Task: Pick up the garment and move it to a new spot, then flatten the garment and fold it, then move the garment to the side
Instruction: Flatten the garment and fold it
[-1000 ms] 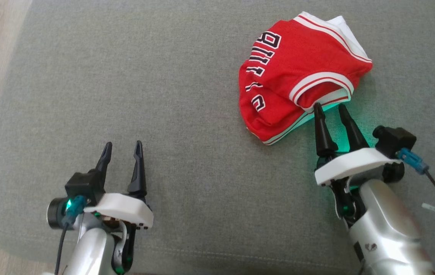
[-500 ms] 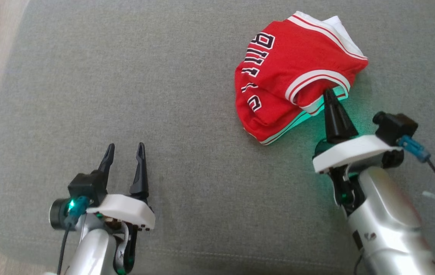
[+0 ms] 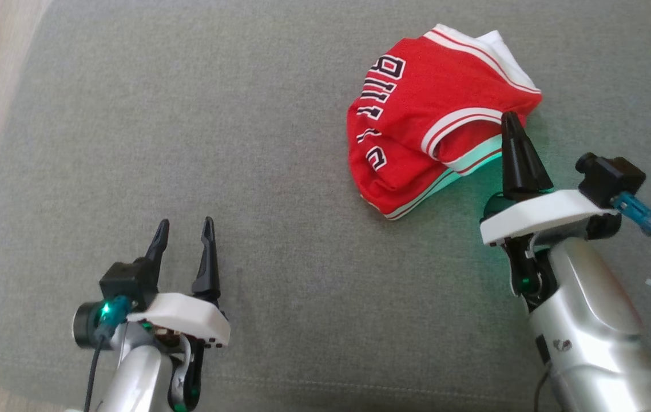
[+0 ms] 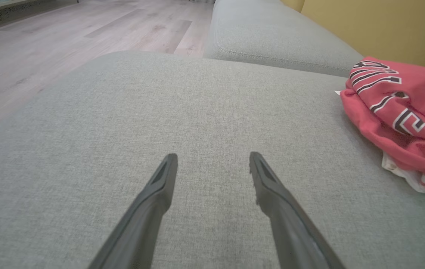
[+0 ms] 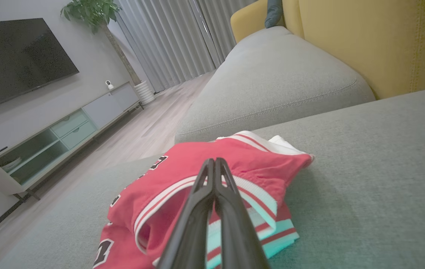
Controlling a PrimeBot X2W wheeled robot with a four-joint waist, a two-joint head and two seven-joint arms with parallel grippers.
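garment [image 3: 417, 143]: red jersey, crumpled, upper right of the head view, lying on the grey sofa cushion [image 3: 245, 114].
right hand [image 3: 511, 117]: closed, tips at the garment's white-striped edge; whether cloth is pinched, I cannot tell.
left hand [image 3: 183, 224]: open, lower left, well apart from the garment.

Garment [image 3: 417, 143]: bright red; white bands edged with thin red stripes at the trims; black block lettering outlined in white; plain white layer at the far edge. The hem nearest the right gripper [image 3: 511, 116] is tinted mint by a green glow.

Sofa cushion [image 3: 217, 143]: grey-green, fine woven fleck.

Both grippers: black fingers [image 3: 206, 257], white mount, silver forearm; blue plug [image 3: 637, 210] on the right one.

Backrest [image 5: 365, 45]: mustard yellow.

Floor [image 4: 48, 48]: pale grey-brown wood grain.

TV [image 5: 14, 56]: black.

Curtains [image 5: 167, 37]: grey, vertical pleats.
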